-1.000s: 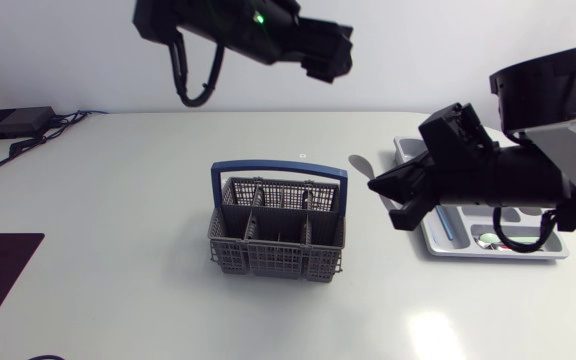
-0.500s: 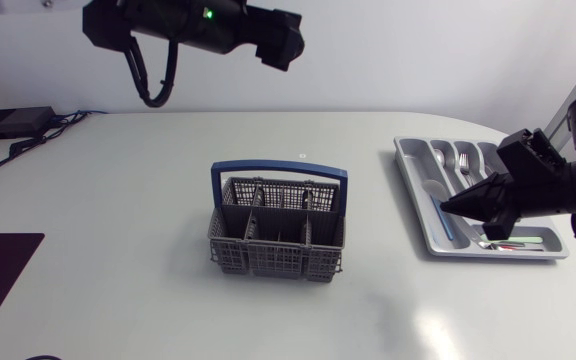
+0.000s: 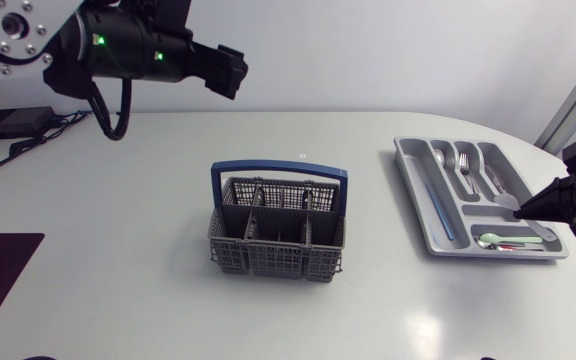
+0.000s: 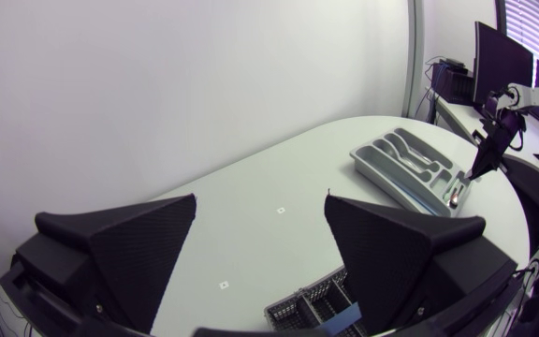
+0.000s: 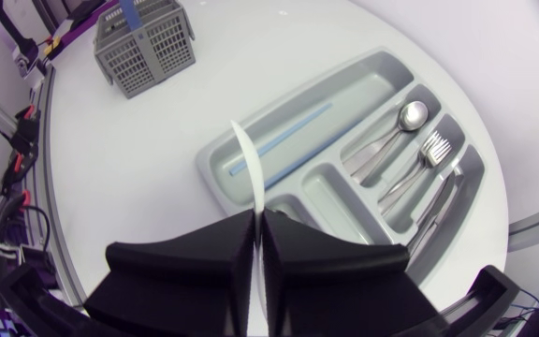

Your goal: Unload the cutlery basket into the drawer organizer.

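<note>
Our left hand (image 4: 260, 248): fingers apart, raised above the desk (image 3: 108, 260).
Our right hand (image 5: 258, 239): clamped on a thin white utensil (image 5: 249, 164) beside the drawer organizer (image 3: 414, 195).
Cutlery basket (image 3: 278, 258): upright mid-desk, well apart from the organizer.

The cutlery basket (image 3: 278, 240), grey plastic mesh with inner dividers and a blue handle (image 3: 279, 170) standing upright, sits squarely near the middle of the desk. Well apart from it lies the drawer organizer (image 3: 408, 175), a flat grey tray. Its long compartment holds a pale blue stick (image 5: 279, 140). The shorter ones hold a metal spoon (image 5: 405, 117), a fork (image 5: 429, 150) and more metal cutlery. A thin white utensil (image 5: 251, 178), seen edge-on, is clamped in the right gripper (image 5: 257, 217) at the organizer's side away from the basket.
</note>
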Controlling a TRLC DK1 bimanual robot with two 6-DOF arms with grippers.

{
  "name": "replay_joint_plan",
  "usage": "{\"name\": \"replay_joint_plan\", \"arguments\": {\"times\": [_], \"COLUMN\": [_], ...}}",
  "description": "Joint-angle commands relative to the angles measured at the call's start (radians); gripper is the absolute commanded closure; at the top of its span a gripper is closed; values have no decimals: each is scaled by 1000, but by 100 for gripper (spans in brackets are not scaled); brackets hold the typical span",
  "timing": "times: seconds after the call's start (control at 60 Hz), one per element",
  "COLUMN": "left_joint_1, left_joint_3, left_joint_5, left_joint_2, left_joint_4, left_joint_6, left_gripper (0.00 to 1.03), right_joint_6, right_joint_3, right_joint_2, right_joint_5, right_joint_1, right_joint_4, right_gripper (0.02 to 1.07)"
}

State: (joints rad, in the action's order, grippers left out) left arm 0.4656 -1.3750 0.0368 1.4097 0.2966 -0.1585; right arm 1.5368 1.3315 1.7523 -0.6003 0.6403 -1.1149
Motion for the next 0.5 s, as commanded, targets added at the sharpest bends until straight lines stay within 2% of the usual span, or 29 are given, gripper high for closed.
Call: {"name": "replay_joint_plan", "arguments": {"times": [0.0, 0.1, 0.25, 0.483], "left_joint_1": [-8, -10, -7, 44], "left_joint_3": [56, 70, 90, 113], "left_joint_5": [12, 17, 26, 66], "left_joint_2": [-26, -29, -35, -35], "left_joint_4": [-30, -34, -45, -63], "left_joint_6": [-27, -32, -32, -29], "left_gripper": [7, 7, 7, 7], "right_joint_6": [134, 180, 261, 338], "right_joint_3": [87, 173, 222, 256], "right_joint_2": [99, 177, 223, 289], "right_joint_5": [37, 71, 132, 211], "right_joint_1": [30, 50, 45, 15], "right_joint_4": [-57, -77, -97, -79], "right_gripper": [101, 100, 89, 89]}}
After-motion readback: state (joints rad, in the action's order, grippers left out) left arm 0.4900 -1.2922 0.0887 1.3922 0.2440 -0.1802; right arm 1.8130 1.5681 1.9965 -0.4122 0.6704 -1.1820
